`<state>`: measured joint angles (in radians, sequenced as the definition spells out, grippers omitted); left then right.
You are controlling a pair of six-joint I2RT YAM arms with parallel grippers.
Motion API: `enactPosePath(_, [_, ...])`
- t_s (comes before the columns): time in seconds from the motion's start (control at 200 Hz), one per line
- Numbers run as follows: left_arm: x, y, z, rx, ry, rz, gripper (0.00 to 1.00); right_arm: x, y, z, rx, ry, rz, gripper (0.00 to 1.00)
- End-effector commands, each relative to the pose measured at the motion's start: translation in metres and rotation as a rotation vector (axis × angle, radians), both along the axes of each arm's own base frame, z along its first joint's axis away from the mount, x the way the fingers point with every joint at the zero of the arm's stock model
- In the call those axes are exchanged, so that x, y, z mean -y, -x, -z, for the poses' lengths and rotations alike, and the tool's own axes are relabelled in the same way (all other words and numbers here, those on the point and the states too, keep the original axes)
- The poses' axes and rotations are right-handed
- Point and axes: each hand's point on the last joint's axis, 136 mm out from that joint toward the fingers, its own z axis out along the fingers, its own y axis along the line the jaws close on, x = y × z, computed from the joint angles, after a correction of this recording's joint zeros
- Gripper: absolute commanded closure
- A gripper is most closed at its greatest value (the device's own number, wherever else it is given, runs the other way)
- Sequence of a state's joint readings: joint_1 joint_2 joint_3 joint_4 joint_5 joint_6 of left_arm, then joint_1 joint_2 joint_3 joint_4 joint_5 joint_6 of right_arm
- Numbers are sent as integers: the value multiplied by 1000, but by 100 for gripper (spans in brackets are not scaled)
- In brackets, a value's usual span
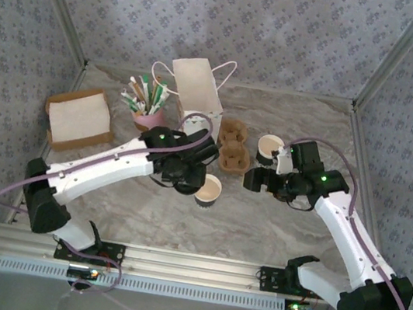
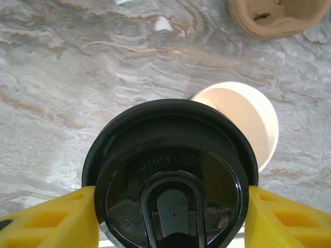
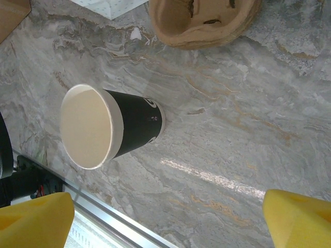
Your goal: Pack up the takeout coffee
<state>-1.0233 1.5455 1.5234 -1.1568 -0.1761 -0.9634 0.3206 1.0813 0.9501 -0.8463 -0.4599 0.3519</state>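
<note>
Two white robot arms stretched over a grey marbled worktop (image 1: 257, 230). The left jaws were clamped on a round black plastic lid (image 2: 170, 175), its rim pinched between yellow fingers (image 2: 51, 219). Just beyond the lid we saw the small light tan paper cup (image 2: 251, 121), upright and uncovered on the worktop; we could not tell whether lid and cup touched. From above, that cup (image 1: 208, 190) sat near the middle of the worktop, just right of the left jaws and in front of a brown moulded cardboard cup carrier (image 1: 233, 145).

The right jaws stood wide apart, holding nothing, and pointed toward a dark-walled paper cup (image 3: 134, 121) with a cream inside, apart from it. At the back stood a pink cup of straws (image 1: 150, 107) and a white paper bag (image 1: 197, 91). An open brown cardboard box (image 1: 78, 119) lay at the left.
</note>
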Motion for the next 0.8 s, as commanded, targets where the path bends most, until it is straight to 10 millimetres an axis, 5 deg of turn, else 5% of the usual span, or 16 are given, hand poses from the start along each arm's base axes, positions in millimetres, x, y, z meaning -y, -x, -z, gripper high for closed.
enactPosePath(0.0, [19,7,6,-82,-24,102,38,7,6,7,-36,8,28,4])
enactPosePath(0.255, [46,0,17,-142,-72,178,38,15,5,10,-47,-5,53,4])
enactPosePath(0.794, [49,-9,44,-197,-109,180,37,18,2,12,-53,-31,60,4])
